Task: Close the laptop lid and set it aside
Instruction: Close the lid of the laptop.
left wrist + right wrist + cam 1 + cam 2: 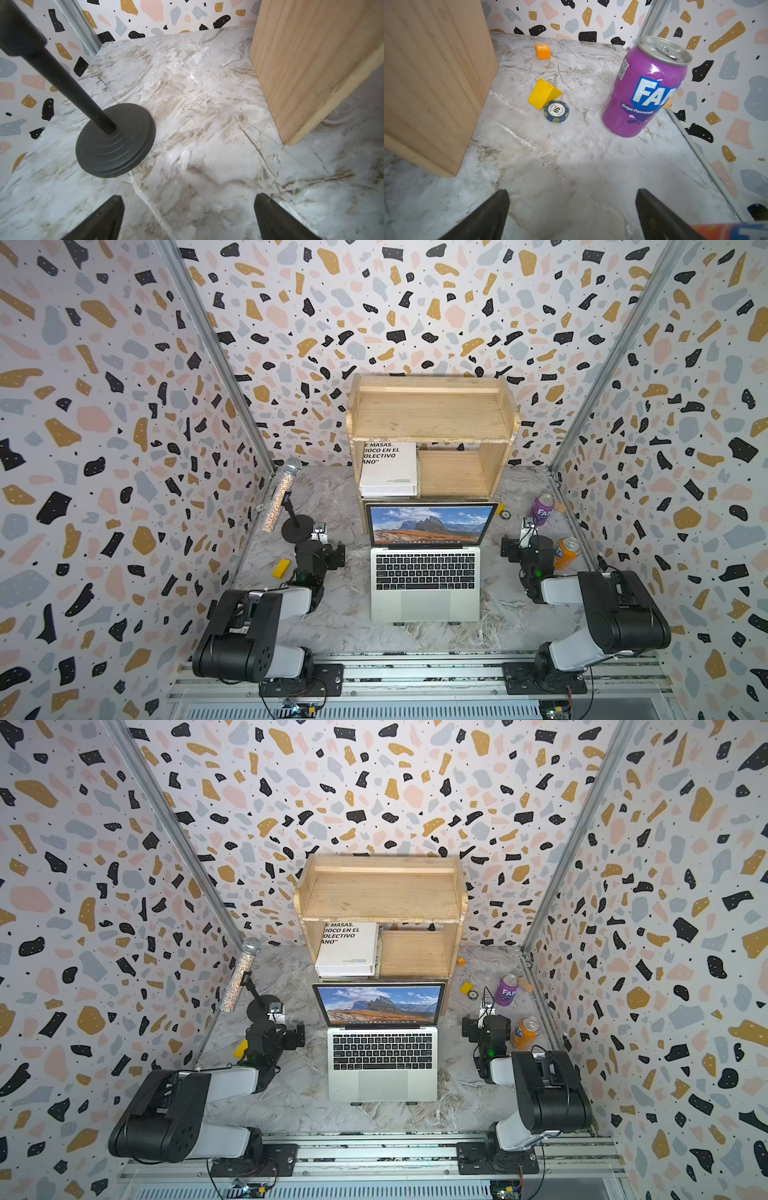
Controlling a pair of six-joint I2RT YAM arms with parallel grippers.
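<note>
The laptop (425,572) sits before the shelf (432,414), microphone stand (296,526) to its left, cans (542,510) to its right.

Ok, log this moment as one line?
stage: not started | laptop: centre table, untouched | laptop lid: open | left pincer: open, empty | right pincer: open, empty

The marble-patterned table (345,614) carries a wooden shelf unit (432,414) at far centre, against the back wall. Just in front of it, mid-table, sits the open laptop (424,572), with small black feet (399,623) showing under its near edge. On the left stands a round black stand base (115,141), and a yellow block (281,568) lies nearer. On the right a purple can (643,87) and, nearer, an orange can (566,552) stand upright. Between the shelf unit and the purple can a yellow wedge (544,93) touches a poker chip (556,111). An orange cube (543,51) lies farther back.
</note>
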